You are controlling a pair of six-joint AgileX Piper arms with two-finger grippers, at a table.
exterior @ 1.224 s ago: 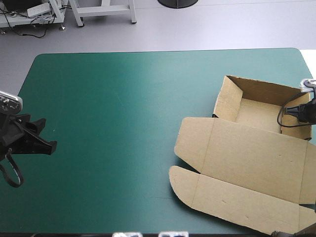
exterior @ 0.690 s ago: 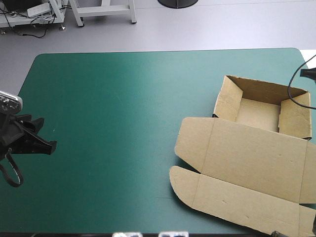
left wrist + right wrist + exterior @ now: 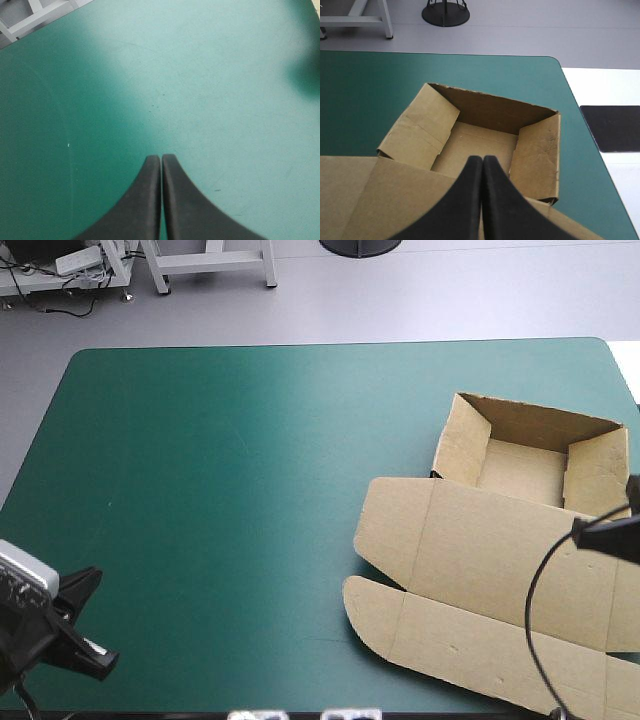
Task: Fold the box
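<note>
The brown box (image 3: 500, 575) lies at the table's right side as an open tray with its lid flat toward the near edge. The tray's walls (image 3: 530, 422) stand raised. My right gripper (image 3: 582, 531) is shut, hovering over the lid's right part just short of the tray. In the right wrist view its tip (image 3: 482, 160) points into the tray (image 3: 490, 107), holding nothing. My left gripper (image 3: 103, 664) is shut near the table's near left corner, far from the box. In the left wrist view it (image 3: 161, 159) is over bare teal-green cover.
Bare teal-green cover (image 3: 230, 490) spreads across the left and middle of the table. The box's right side lies close to the table's right edge. A dark mat (image 3: 612, 127) lies on a white surface beyond that edge.
The right gripper left the tray's inside, went out of the high view, and now hangs over the lid. The left arm drew back toward the near left corner. The box stayed put.
</note>
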